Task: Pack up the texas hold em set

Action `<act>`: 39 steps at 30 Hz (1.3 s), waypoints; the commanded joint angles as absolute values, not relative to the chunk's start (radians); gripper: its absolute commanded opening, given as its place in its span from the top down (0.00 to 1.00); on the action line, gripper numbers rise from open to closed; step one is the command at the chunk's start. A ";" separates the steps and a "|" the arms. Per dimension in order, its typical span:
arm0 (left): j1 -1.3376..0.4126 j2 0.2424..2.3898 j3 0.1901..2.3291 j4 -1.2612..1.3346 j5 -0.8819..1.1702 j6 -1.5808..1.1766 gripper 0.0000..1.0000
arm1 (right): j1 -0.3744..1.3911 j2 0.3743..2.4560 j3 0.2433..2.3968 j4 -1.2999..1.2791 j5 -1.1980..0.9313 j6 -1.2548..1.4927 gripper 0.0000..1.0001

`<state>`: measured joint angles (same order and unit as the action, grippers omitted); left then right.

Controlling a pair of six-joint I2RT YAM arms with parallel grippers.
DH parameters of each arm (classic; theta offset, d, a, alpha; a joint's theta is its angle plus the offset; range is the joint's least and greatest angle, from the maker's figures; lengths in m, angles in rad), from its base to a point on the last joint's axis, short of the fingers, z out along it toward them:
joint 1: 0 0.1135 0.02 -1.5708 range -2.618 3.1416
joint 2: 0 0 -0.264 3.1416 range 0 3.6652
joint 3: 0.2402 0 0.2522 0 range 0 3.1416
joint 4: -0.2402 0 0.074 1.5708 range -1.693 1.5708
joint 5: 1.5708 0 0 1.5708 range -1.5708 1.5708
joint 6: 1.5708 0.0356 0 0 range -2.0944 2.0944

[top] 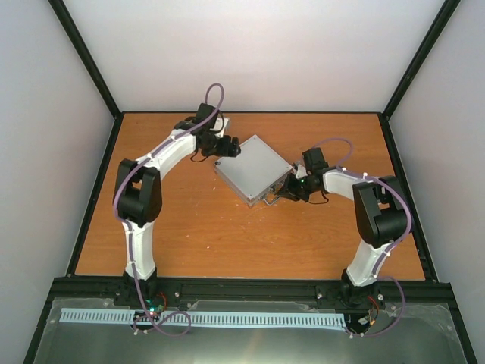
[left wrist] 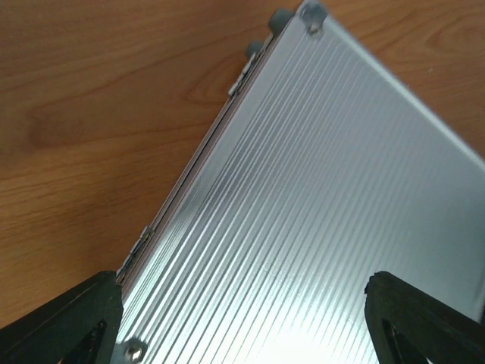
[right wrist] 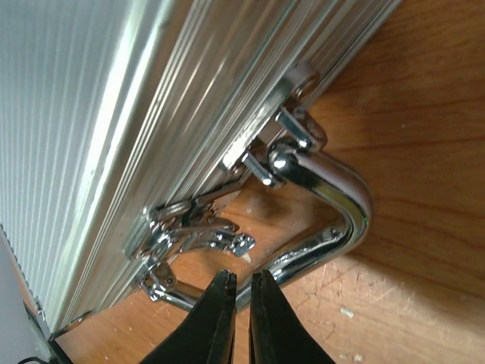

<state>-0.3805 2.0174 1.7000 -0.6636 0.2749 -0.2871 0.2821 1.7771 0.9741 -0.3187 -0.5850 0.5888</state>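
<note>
No text, label, brand, number or sign can be read in any of the three views, neither on the silver case (top: 252, 168) nor on the desk (top: 227, 243)
</note>
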 commanded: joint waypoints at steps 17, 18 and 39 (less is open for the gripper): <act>-0.359 2.145 1.753 -0.664 0.425 -0.211 0.14 | 0.304 1.893 1.057 -0.334 -0.552 0.578 0.93; -0.359 2.143 1.746 -0.659 0.432 -0.214 0.14 | 0.303 1.897 1.058 -0.332 -0.551 0.578 0.93; -0.360 2.073 1.601 -0.601 0.460 -0.242 0.16 | 0.327 1.825 1.067 -0.386 -0.448 0.574 0.91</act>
